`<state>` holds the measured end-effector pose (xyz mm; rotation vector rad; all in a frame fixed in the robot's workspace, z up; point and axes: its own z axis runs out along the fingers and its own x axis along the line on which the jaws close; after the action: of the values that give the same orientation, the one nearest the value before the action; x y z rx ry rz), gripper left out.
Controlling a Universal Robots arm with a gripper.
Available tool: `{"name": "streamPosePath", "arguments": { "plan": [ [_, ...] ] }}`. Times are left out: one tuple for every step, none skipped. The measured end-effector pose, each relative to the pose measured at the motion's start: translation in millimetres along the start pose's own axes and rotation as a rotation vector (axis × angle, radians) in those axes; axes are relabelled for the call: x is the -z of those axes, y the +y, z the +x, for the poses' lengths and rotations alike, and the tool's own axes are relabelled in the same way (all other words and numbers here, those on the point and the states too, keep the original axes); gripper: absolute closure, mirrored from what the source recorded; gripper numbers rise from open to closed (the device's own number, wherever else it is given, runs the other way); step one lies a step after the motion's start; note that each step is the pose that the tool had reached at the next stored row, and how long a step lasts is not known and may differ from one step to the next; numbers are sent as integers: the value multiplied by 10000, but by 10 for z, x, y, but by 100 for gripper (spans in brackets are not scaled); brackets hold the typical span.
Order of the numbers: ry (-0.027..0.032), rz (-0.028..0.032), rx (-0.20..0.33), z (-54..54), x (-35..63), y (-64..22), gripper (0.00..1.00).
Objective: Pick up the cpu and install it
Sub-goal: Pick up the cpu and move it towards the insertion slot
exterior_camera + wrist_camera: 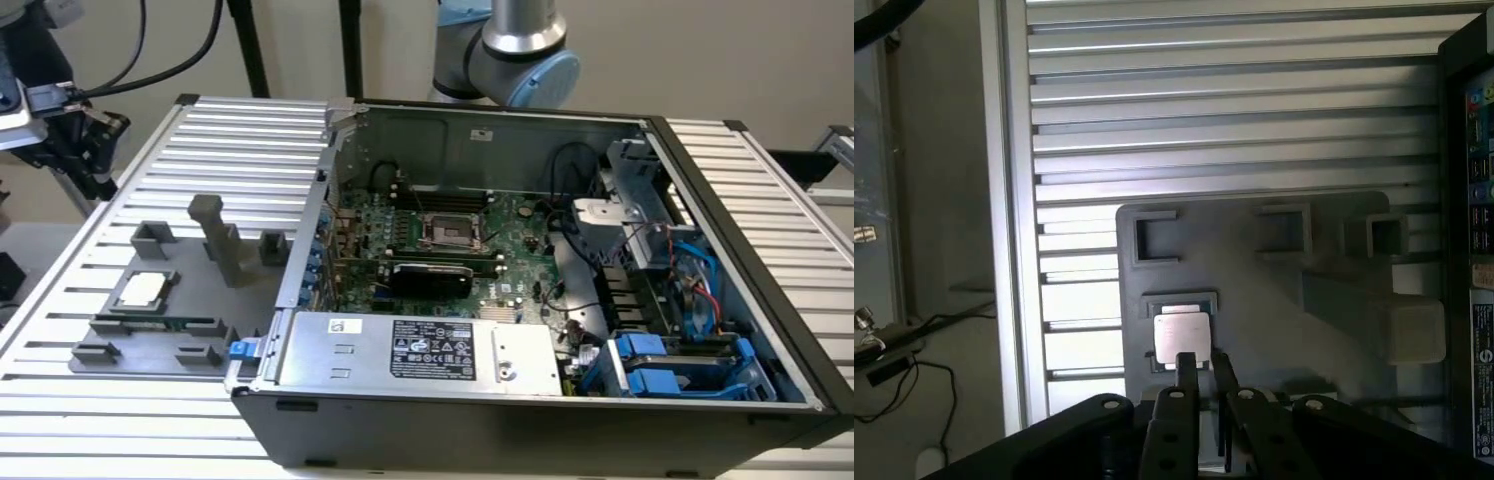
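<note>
Cpu (144,288) lies flat, plate up, seemingly square to fixture (194,292)

The arm (514,50) is cut off at ten o'clock of the exterior view, and one of the fingers (1187,385) hides an edge of the chip (1180,335)

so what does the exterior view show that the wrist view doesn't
Exterior view adds: the inside of the open computer case, with the motherboard, its dark square socket and the power supply, plus an arm joint. Both share: the claw, and the cpu lying in its grey holder tray on the slatted table.
</note>
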<state>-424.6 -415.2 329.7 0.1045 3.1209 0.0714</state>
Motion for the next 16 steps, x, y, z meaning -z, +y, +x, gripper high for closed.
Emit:
{"name": "streamPosePath", "arguments": {
  "plan": [
    [0,0,0,0,0,0,76],
    [0,0,1,0,0,0,64],
    [-1,0,0,0,0,0,64],
    [-1,0,0,0,0,0,58],
    [0,0,0,0,0,0,58],
    [0,0,0,0,0,0,53],
    [0,0,0,0,0,0,47],
    [2,1,0,0,-1,0,47],
    [-1,-1,0,0,-7,0,35],
    [-1,-1,1,1,-21,-1,35],
    [-1,-1,0,1,-39,-2,35],
    [-1,0,-1,1,-56,-4,29],
    [-1,0,-1,2,-74,-6,29],
    [-1,-1,0,1,-94,-9,29],
    [0,0,0,1,-111,-12,29],
    [-1,-1,0,1,-129,-16,29]
  ]
}}
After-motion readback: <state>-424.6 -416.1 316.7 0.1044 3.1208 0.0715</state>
